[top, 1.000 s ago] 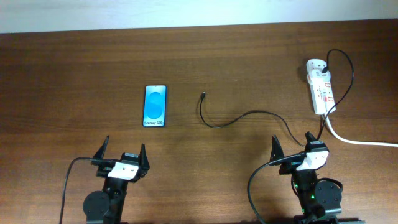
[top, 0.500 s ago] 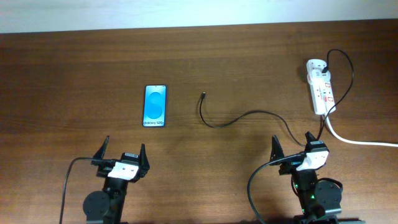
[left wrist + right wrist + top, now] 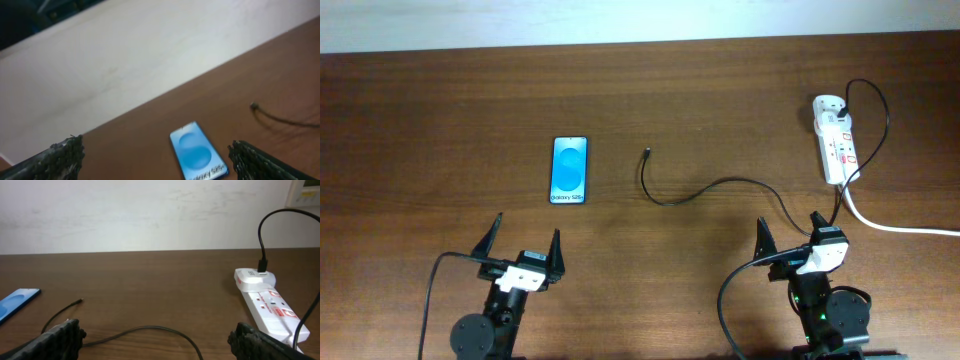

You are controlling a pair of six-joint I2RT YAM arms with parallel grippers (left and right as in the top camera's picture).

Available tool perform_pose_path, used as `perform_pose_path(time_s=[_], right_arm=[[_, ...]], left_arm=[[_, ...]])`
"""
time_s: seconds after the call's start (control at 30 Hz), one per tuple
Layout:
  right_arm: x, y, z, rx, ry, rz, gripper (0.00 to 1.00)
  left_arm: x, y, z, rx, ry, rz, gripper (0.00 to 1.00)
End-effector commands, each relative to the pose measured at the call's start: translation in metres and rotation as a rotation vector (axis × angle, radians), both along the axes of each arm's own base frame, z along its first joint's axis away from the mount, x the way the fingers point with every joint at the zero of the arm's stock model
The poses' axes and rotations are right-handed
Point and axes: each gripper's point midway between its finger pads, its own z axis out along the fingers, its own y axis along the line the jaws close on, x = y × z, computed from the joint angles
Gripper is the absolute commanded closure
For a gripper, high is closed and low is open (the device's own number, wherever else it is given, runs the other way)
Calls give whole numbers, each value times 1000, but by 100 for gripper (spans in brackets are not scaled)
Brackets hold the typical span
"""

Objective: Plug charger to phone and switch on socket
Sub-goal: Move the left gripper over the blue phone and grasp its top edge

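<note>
The phone (image 3: 570,170) lies flat, blue screen up, left of centre; it shows in the left wrist view (image 3: 196,157) and at the left edge of the right wrist view (image 3: 17,301). The charger, a thin black cable (image 3: 720,185), curves across the table from its plug tip (image 3: 647,153) to the white socket strip (image 3: 836,145) at the far right, also in the right wrist view (image 3: 267,305). My left gripper (image 3: 523,243) is open and empty, near the front edge below the phone. My right gripper (image 3: 788,237) is open and empty, near the cable's right part.
A thick white cord (image 3: 890,225) runs from the socket strip off the right edge. A black plug (image 3: 262,265) sits in the strip's far end. The wooden table (image 3: 440,120) ends at a pale wall behind.
My left gripper has shifted slightly and its fingers look tilted up a little more. The right arm, phone, cable and socket strip have not moved.
</note>
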Motion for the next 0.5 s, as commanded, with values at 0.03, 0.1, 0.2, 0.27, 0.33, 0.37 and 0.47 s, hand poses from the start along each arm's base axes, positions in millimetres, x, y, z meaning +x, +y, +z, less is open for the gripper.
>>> perform_pose_path(time_s=[0.03, 0.1, 0.2, 0.27, 0.33, 0.37, 0.47], right_arm=[[-4, 10, 24, 17, -55, 57, 2], [-8, 13, 45, 18, -85, 74, 2], [-9, 12, 69, 8, -99, 72, 2], [-8, 12, 87, 8, -83, 73, 2], [-4, 13, 102, 6, -42, 72, 2], [-2, 13, 109, 4, -17, 72, 2], [6, 14, 126, 1, 59, 73, 2]], left_arm=[[-5, -7, 29, -118, -38, -51, 1], [-5, -9, 48, -141, -37, -65, 1], [-3, -17, 77, -137, -30, -114, 1], [3, -23, 100, -134, -11, -153, 1], [14, -31, 123, -135, 43, -200, 1], [21, -34, 132, -138, 77, -217, 1], [41, -41, 149, -151, 194, -251, 1]])
